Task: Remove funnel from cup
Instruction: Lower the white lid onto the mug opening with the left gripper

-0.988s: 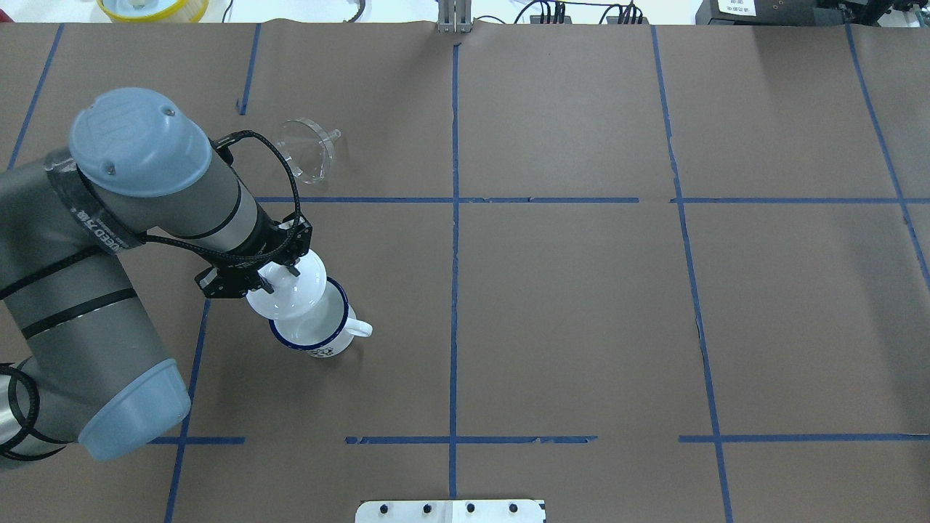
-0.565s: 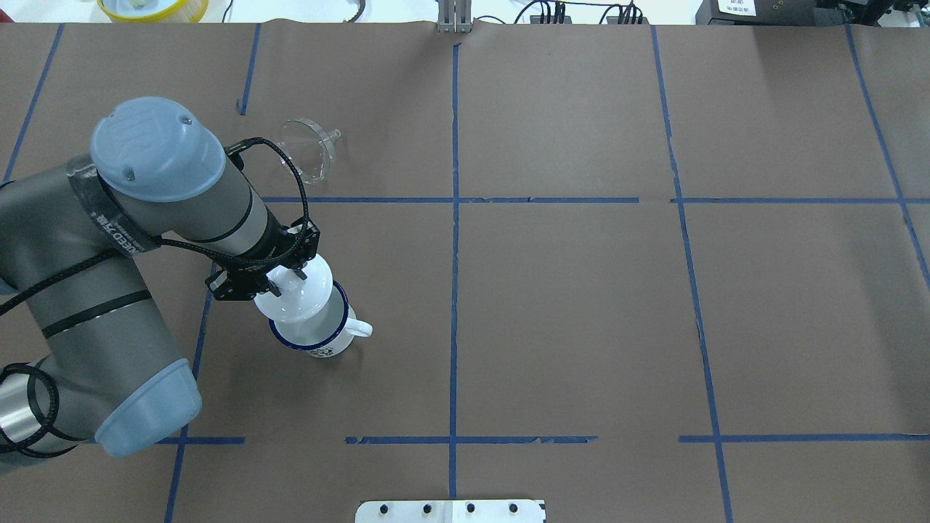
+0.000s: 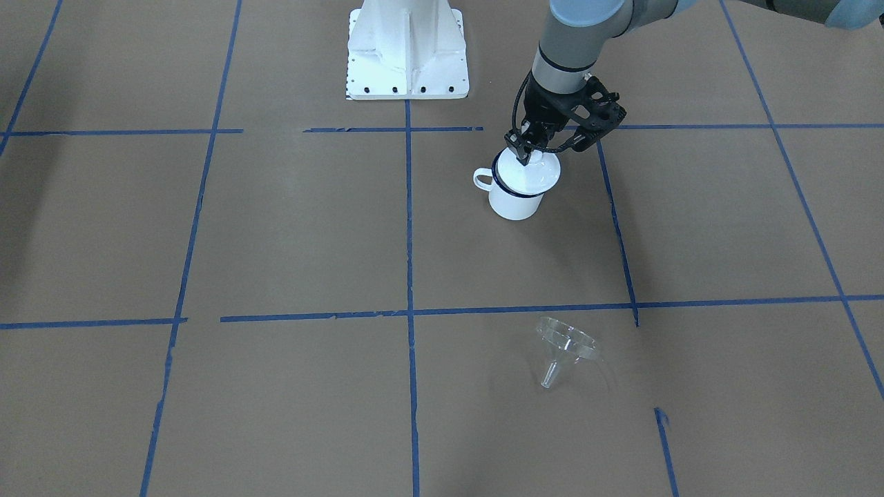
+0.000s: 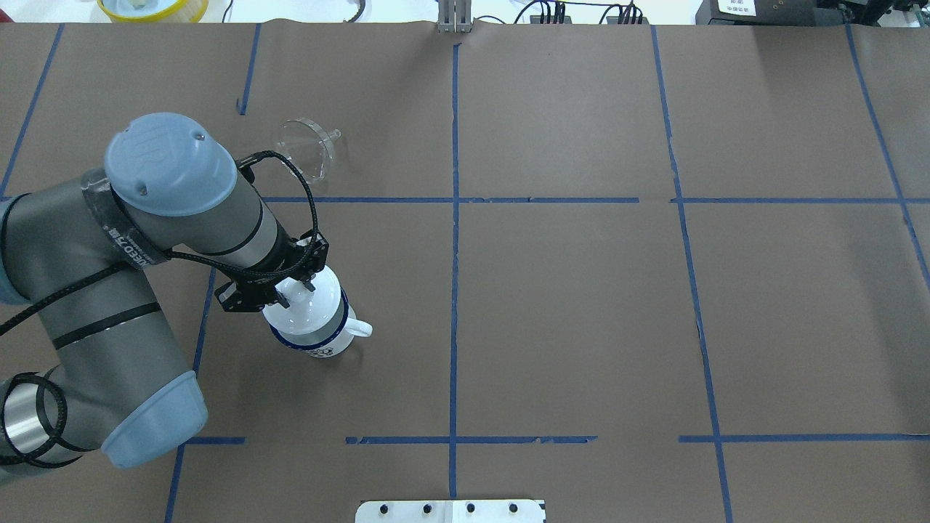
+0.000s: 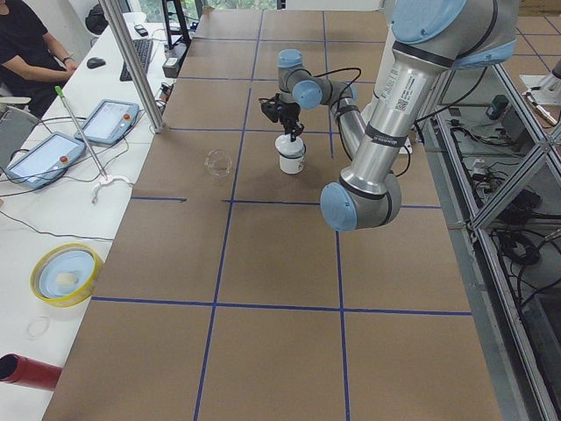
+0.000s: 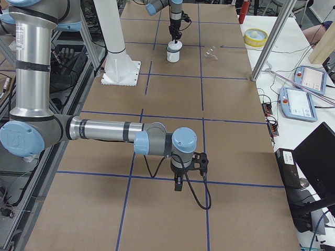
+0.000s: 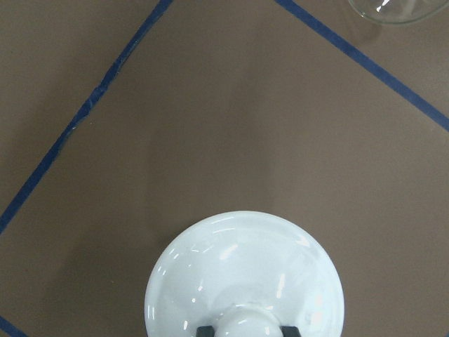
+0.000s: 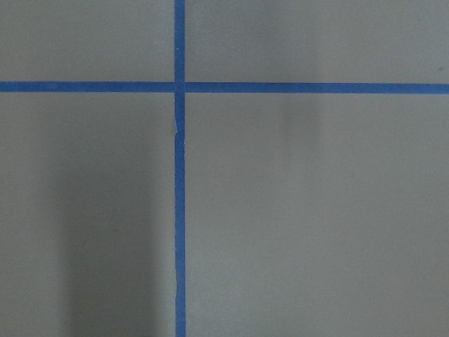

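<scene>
The clear funnel (image 4: 308, 149) lies on its side on the table, outside and beyond the cup; it also shows in the front view (image 3: 566, 348) and at the top edge of the left wrist view (image 7: 393, 8). The cup (image 4: 320, 347), a white mug with a dark blue rim, stands upright (image 3: 514, 203). My left gripper (image 4: 293, 288) is shut on the knob of a white domed lid (image 4: 309, 309) that covers the cup's mouth (image 7: 245, 281). My right gripper (image 6: 178, 185) hangs far off over bare table; it is open.
The table is covered in brown paper with blue tape lines (image 4: 454, 200). The robot's white base plate (image 3: 407, 55) stands at the near edge. A yellow-rimmed dish (image 4: 152, 7) sits beyond the far edge. An operator's bench with tablets (image 5: 53, 149) runs along the far side.
My left gripper has carried the white lid rightward and down over the cup; the cup's open mouth, visible before, is now covered. The funnel has not moved.
</scene>
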`<action>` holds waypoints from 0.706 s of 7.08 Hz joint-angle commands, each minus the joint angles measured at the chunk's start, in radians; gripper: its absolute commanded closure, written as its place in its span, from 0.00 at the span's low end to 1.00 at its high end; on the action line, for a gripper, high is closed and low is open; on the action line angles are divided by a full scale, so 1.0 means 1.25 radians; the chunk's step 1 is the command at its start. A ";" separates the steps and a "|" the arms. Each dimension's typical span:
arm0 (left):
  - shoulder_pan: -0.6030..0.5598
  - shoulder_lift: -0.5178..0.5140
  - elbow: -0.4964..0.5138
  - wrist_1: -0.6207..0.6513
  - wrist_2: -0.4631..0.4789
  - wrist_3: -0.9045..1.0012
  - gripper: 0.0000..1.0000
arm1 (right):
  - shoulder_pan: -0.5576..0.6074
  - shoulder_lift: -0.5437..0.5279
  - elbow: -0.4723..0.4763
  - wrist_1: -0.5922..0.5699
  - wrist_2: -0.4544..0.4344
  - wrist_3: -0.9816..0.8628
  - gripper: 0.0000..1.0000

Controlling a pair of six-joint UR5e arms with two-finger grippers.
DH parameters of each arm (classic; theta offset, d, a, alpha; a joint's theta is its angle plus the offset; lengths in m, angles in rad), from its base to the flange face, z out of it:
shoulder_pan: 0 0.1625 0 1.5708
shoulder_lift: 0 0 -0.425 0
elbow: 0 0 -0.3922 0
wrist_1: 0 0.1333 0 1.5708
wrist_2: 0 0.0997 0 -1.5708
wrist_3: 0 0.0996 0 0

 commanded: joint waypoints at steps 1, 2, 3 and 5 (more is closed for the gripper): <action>0.001 0.001 -0.001 0.000 -0.007 0.000 1.00 | 0.000 0.000 0.000 0.000 0.000 0.000 0.00; 0.001 0.001 0.000 0.000 -0.007 0.000 1.00 | 0.000 0.000 0.000 0.000 0.000 0.000 0.00; 0.001 0.001 0.001 -0.001 -0.007 0.000 1.00 | 0.000 0.000 0.000 0.000 0.000 0.000 0.00; 0.001 0.002 0.005 -0.001 -0.007 0.007 1.00 | 0.000 0.000 -0.001 0.000 0.000 0.000 0.00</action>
